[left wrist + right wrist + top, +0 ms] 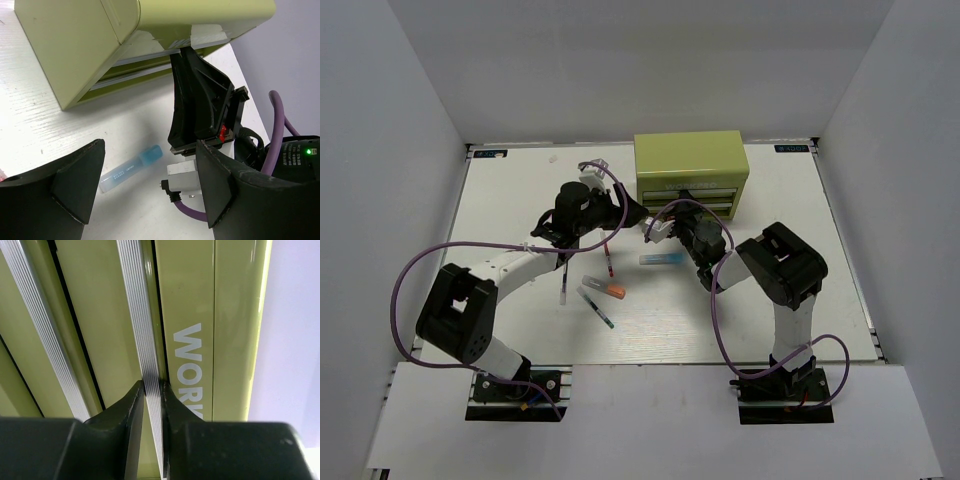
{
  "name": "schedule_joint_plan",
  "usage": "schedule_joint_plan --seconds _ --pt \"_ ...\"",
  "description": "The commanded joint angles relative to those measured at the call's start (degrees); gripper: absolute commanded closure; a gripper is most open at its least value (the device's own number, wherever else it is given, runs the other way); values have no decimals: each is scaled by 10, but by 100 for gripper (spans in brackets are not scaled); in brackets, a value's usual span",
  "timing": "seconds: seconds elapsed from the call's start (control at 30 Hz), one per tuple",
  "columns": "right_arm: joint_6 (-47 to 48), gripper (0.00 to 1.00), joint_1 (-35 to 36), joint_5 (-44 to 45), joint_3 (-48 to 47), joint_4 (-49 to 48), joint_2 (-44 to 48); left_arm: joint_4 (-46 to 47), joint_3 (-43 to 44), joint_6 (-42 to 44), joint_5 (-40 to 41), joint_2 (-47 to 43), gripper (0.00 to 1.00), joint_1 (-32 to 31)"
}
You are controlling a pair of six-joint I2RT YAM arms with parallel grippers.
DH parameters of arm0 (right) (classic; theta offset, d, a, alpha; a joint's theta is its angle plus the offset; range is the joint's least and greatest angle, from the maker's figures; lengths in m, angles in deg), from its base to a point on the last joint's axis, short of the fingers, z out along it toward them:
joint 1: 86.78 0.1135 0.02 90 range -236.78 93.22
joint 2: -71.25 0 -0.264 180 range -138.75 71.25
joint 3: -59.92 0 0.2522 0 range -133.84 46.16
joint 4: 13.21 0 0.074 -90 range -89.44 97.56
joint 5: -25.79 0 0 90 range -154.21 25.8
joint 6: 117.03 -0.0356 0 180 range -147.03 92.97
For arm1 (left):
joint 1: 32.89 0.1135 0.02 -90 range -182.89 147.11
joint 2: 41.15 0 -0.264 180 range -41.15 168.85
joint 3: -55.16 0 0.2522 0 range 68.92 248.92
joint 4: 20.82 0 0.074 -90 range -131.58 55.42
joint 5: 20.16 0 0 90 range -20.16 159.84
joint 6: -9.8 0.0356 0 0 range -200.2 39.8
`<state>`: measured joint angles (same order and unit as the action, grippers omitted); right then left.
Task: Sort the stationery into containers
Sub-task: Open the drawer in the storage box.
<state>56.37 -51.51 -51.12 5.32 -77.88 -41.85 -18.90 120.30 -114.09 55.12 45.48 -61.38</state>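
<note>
Olive-green box (691, 160) sat dead ahead of my right gripper (152, 390). Its jaws were pinched on the ribbed silver drawer handle (145, 340) of one front drawer; couldn't tell which. Light-blue bar (131, 169) lay on the table (800, 260) under my left gripper (149, 147), jaws wide apart, nothing held. Orange-capped marker (603, 288) and thin pens (608, 260) lay behind both grippers.

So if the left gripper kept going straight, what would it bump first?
Probably the right gripper, pinching the handle on the box just ahead. Depth is unclear, so it might reach the box instead.
</note>
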Motion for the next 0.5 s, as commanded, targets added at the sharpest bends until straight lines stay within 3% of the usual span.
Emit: schedule_joint_plan --seconds 0.0,0.03,0.33,0.47 --pt "-18 96 -27 12 -24 -298 -19 8 -2 5 7 -30 17 2" --pt "-19 100 -27 12 -24 -298 -19 8 -2 5 12 -30 17 2" --pt "-31 100 -24 9 11 -297 0 8 4 11 12 -12 17 2" --pt "-35 100 -21 5 26 -298 13 8 50 23 19 19 17 2"
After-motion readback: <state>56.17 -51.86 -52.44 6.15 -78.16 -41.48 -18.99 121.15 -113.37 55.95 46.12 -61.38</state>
